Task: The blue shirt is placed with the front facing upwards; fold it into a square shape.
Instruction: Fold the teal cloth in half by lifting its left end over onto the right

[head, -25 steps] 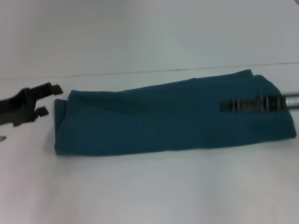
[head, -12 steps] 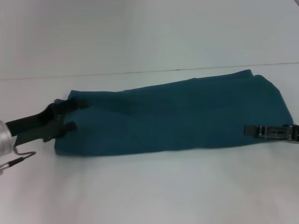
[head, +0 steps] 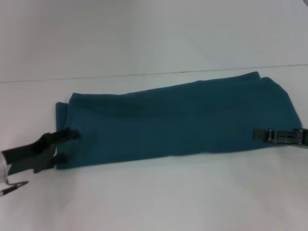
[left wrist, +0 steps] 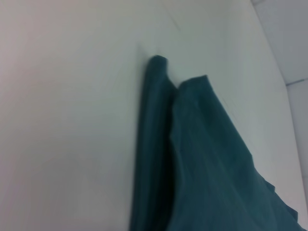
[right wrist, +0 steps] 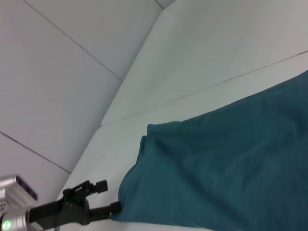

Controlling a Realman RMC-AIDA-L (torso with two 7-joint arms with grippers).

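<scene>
The blue shirt [head: 178, 120] lies folded into a long band across the white table, and its lettering is hidden. It also shows in the left wrist view [left wrist: 207, 159] and the right wrist view [right wrist: 231, 163]. My left gripper [head: 65, 147] is open at the shirt's near left corner, with one finger over the cloth edge and one by the corner. It also shows in the right wrist view [right wrist: 108, 196]. My right gripper [head: 276, 135] hovers well above the shirt's right end, close to its near edge.
The white table [head: 154, 202] stretches in front of the shirt and to both sides. Its back edge meets another white tabletop [head: 154, 33] behind the shirt.
My left gripper has moved from the shirt's far left corner toward me to its near left corner. My right gripper came toward me along the right end, then held still.
</scene>
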